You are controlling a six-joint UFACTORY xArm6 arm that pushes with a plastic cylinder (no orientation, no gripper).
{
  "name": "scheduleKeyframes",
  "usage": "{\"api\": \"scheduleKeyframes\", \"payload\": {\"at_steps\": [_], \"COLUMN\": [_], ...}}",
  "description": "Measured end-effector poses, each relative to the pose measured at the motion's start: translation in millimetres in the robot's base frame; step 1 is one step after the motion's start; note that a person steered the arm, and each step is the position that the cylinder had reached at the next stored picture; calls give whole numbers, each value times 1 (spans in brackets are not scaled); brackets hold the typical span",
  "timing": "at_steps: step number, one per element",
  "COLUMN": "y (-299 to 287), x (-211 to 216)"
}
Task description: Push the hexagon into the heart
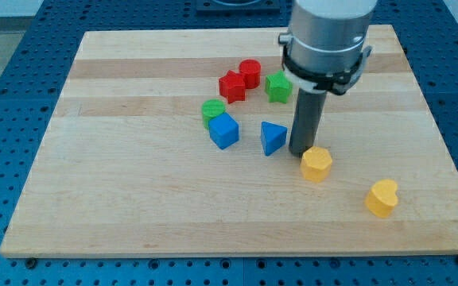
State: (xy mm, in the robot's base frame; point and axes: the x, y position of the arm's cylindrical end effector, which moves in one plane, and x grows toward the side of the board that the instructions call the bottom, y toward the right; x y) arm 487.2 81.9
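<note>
The yellow hexagon lies right of the board's middle. The yellow heart lies apart from it, toward the view's lower right. My tip rests on the board at the hexagon's upper left edge, touching or nearly touching it. The blue triangle sits just left of my tip.
A blue cube and a green cylinder sit left of the triangle. A red star-like block, a red cylinder and a green star stand toward the view's top. The wooden board ends close beyond the heart.
</note>
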Motion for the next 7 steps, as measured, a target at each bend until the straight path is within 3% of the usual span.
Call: {"api": "scheduleKeyframes", "payload": {"at_steps": [3, 7], "y": [2, 51], "x": [50, 54]}}
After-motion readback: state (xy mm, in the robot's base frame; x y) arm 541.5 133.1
